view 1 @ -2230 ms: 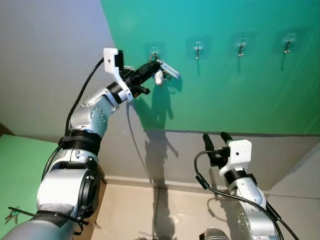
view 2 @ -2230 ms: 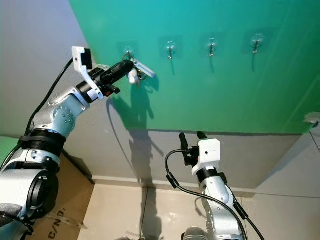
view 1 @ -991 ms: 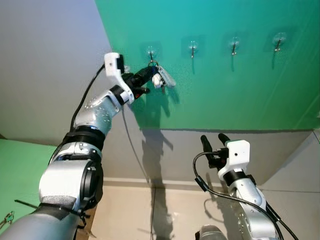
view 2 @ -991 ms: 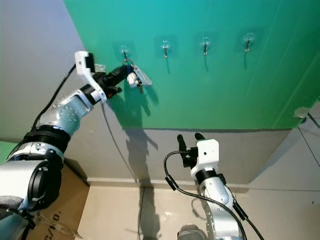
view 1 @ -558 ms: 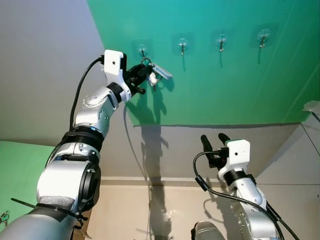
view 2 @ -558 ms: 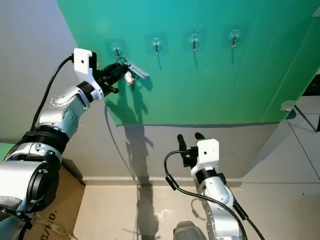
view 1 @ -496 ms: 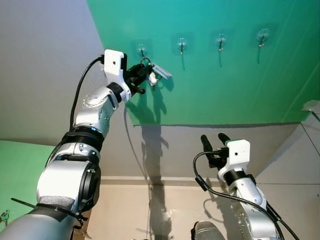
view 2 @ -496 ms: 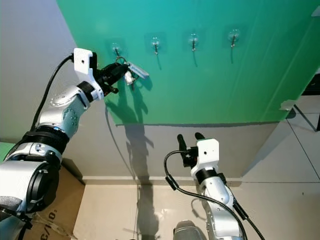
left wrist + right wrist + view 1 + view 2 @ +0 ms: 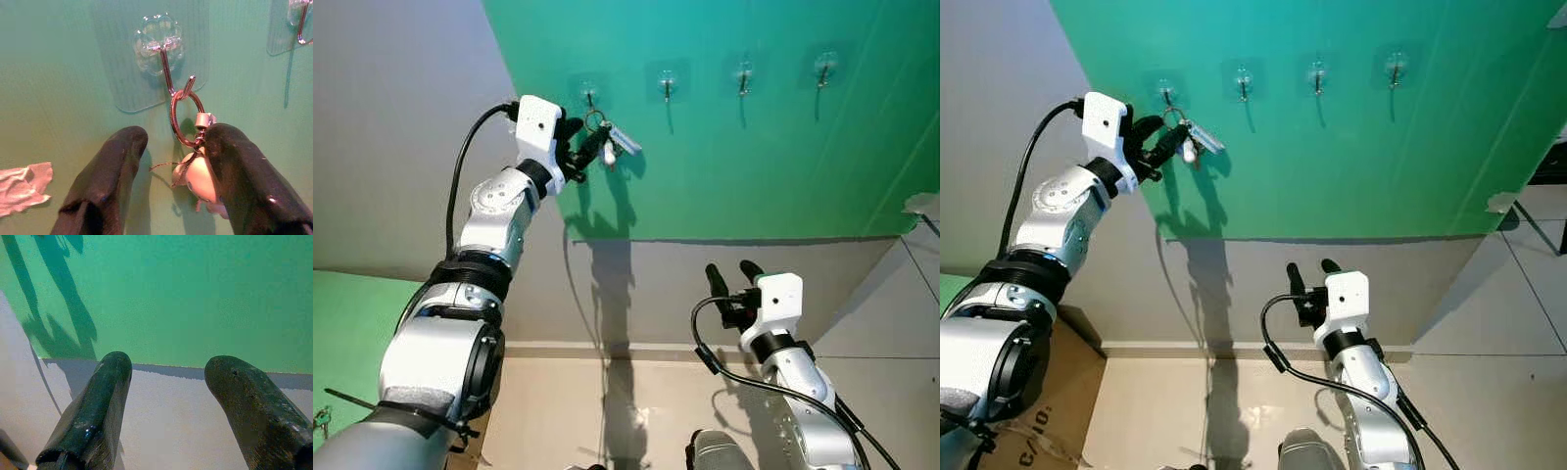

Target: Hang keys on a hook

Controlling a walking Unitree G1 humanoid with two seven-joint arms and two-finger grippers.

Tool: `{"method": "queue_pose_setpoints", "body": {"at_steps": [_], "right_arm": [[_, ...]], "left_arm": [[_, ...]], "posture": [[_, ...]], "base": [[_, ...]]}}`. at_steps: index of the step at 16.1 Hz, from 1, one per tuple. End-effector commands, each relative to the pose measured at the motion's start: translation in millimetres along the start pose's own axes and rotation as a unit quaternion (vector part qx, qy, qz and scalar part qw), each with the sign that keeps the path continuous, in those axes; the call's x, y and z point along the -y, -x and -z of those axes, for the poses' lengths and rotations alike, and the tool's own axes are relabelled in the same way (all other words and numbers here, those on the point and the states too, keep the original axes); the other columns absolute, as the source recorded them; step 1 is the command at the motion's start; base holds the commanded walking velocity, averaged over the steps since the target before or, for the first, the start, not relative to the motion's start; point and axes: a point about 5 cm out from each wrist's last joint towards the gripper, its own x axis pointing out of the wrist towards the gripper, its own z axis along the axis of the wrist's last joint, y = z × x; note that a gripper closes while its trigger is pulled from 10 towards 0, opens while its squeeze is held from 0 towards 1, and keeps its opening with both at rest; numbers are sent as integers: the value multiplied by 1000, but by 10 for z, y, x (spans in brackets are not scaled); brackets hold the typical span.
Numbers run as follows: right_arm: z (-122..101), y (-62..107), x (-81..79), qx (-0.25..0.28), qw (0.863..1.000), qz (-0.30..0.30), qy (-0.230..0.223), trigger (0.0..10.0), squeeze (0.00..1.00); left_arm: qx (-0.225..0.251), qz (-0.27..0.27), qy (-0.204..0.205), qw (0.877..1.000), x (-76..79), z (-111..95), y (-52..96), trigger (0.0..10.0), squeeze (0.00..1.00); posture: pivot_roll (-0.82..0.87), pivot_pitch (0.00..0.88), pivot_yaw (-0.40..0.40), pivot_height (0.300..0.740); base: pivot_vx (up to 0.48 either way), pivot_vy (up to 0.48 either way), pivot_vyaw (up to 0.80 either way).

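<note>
**Keys on the leftmost hook, my left fingers spread around them**

Keys [image 9: 194,169] are my reference, and nearest to me, low and well below them, my right gripper [image 9: 1309,272] points its two black fingers up in front of the grey lower wall [image 9: 1234,284]. In its wrist view those fingers stand wide apart with nothing between them, only grey wall below and green panel above.

Further out, my left arm reaches up to the green panel [image 9: 754,157]. My left gripper [image 9: 171,161] sits right at the keys with its fingers parted. One finger [image 9: 239,171] touches the pale fob and the bunch from the side, while the other finger [image 9: 110,171] stands apart from the ring on the opposite side, with green wall showing between them. I cannot tell whether the touching finger bears any of the weight.

At the keys themselves, the metal ring [image 9: 183,117] is threaded over the upturned tip of the leftmost hook [image 9: 168,73], and the pale fob and the rest of the bunch hang below the ring. From the head camera a pale flat tag [image 9: 625,140] sticks out sideways from the bunch, away from my gripper.

Beyond the keys along the wall, three more clear-backed hooks [image 9: 742,76] run in a row to their right. A scrap of pale tape [image 9: 22,188] sticks to the green surface on the far side of my free finger from the keys.
</note>
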Motion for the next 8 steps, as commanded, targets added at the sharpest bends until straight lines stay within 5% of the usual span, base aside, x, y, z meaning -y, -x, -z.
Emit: {"method": "queue_pose_setpoints", "body": {"at_steps": [1, 4, 8], "right_arm": [[-6, -8, -32, -2, 1000, -6, -9, 10000, 0], [-4, -15, -25, -2, 1000, -8, -9, 10000, 0], [-7, -43, -27, -4, 1000, -16, -8, 10000, 0]], "left_arm": [[-54, -25, -14, 998, -102, 219, 139, 10000, 1000], [-50, -27, -69, 996, -111, 240, 211, 10000, 1000], [-41, -42, -52, 997, -132, 277, 272, 10000, 1000]], "posture": [[-265, 55, 149, 740], [-257, 53, 143, 740], [-243, 49, 132, 740]], "base": [[0, 0, 0], [0, 0, 0], [0, 0, 0]]}}
